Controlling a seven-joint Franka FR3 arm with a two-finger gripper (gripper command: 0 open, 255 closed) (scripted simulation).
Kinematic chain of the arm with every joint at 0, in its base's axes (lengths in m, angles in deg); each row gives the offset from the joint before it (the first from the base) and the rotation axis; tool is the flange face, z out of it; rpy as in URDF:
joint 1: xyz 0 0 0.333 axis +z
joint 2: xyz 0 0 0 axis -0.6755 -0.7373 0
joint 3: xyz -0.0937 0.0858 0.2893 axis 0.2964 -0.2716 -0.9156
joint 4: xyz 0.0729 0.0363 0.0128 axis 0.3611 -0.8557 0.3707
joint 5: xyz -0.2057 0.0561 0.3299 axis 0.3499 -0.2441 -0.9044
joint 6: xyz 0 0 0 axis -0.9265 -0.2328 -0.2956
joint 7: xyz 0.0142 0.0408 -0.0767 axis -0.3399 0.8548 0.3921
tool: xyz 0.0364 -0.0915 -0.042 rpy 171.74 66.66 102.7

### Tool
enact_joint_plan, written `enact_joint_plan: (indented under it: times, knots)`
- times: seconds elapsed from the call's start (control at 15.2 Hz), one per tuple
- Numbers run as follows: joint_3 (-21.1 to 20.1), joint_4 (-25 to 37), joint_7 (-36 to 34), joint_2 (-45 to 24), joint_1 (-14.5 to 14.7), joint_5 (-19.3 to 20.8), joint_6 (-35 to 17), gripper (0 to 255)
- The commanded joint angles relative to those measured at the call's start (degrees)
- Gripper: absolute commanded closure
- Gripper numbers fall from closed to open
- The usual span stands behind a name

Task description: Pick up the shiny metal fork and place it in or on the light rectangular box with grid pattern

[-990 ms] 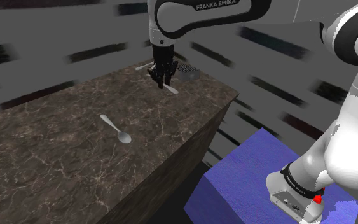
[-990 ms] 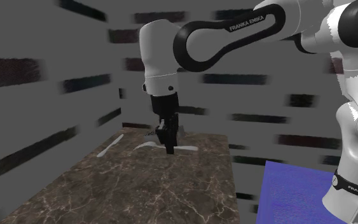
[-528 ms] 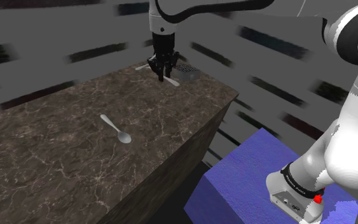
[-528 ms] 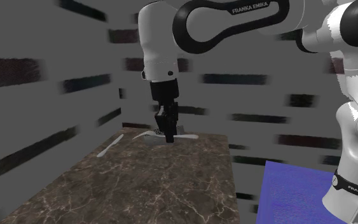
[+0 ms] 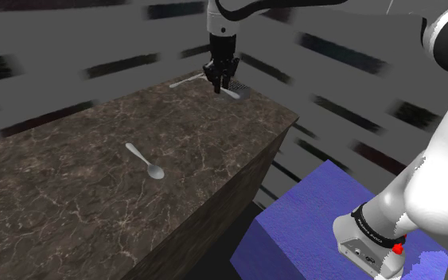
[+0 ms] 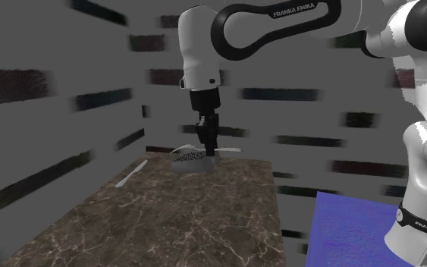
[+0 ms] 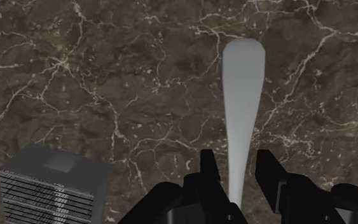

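Pale grey fork (image 7: 241,95): I am pinching it near the middle between the nearly closed fingers of the gripper (image 7: 234,162). The gridded box (image 7: 53,184) is sitting just beside the gripper, probably slightly below.

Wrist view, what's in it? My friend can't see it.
The black gripper clasps a pale grey fork, its handle sticking out ahead over a dark marbled tabletop. A grey box with a slatted side sits on the tabletop beside the gripper.

At the far end of the dark marble counter (image 5: 95,183), the black gripper (image 5: 223,82) clasps a pale fork (image 5: 231,94) just over the grey box (image 5: 244,90); a spoon (image 5: 146,161) lies nearer.
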Motion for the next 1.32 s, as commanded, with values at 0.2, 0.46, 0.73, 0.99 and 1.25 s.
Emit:
enact_joint_plan:
  times: [0.2, 0.46, 0.73, 0.99, 1.25]
  knots:
    - [2.25, -2.37, 6.25, 1.53, -4.05, -0.10, -0.87, 255]
    - [4.11, -3.40, 11.18, 2.00, -7.20, -0.02, -1.48, 255]
    - [6.20, -3.15, 16.58, 1.52, -10.58, 0.17, -1.82, 255]
    - [6.23, -5.64, 16.50, 1.09, -10.60, 0.23, -4.74, 255]
    - [6.25, -7.87, 16.41, 0.47, -10.61, 0.31, -7.59, 255]
